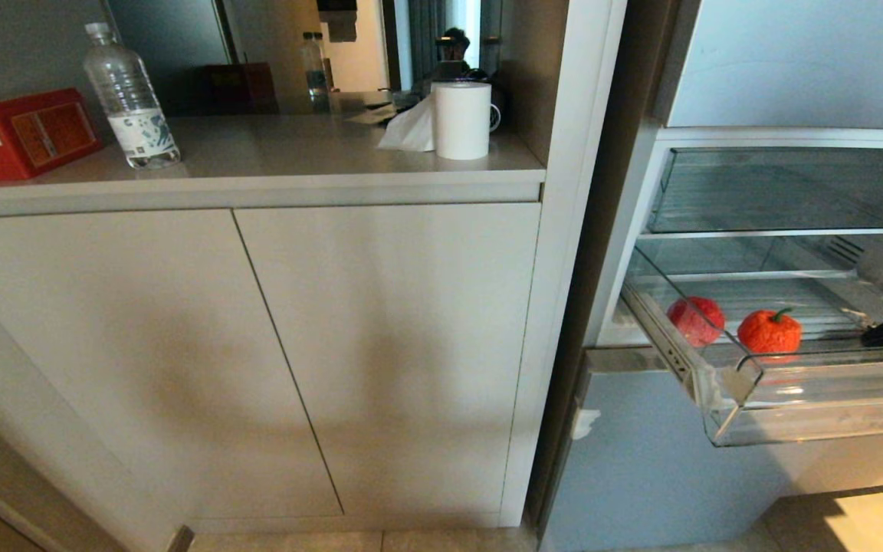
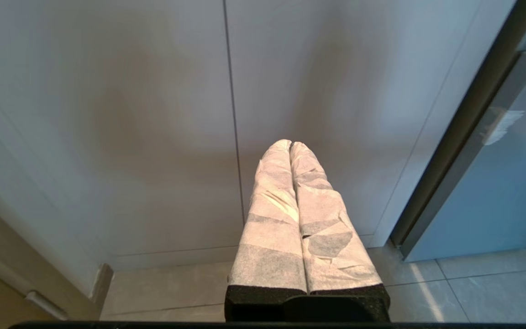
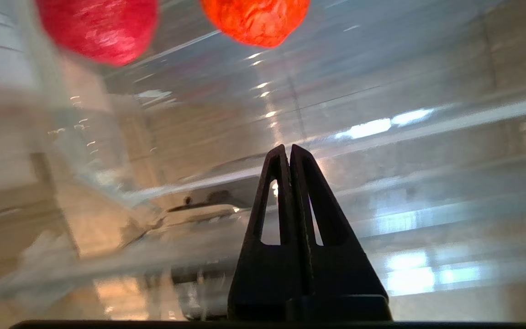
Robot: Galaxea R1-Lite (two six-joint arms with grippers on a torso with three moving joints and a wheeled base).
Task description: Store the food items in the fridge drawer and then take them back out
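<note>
— What's the biggest thing near you?

— The pale cabinet [image 1: 257,345], well off to the left of my right claw [image 3: 289,148], with the fridge [image 1: 717,460] standing beside it. My left claw [image 2: 290,145] hangs low in front of those cabinet doors, its taped fingers pressed together and holding nothing.

— And the fridge drawer?

— The clear fridge drawer [image 1: 817,414] is pulled out, and my right claw sits at its right end, over the front lip (only a dark piece of it shows from my head). Its two black fingers are pinched together, with nothing between them.

— Where is the food?

— Both pieces lie on the drawer's ribbed bottom, to the left of my right claw and apart from it. The bright red piece with the green stem [image 1: 769,331] is the nearer one; the dull pinkish-red fruit [image 1: 696,320] lies just beyond it, close to the drawer's left wall.

— Anything else?

— Up on the counter, well away: a red box [image 1: 20,134], a water bottle [image 1: 131,96], a white paper roll [image 1: 462,119].
</note>
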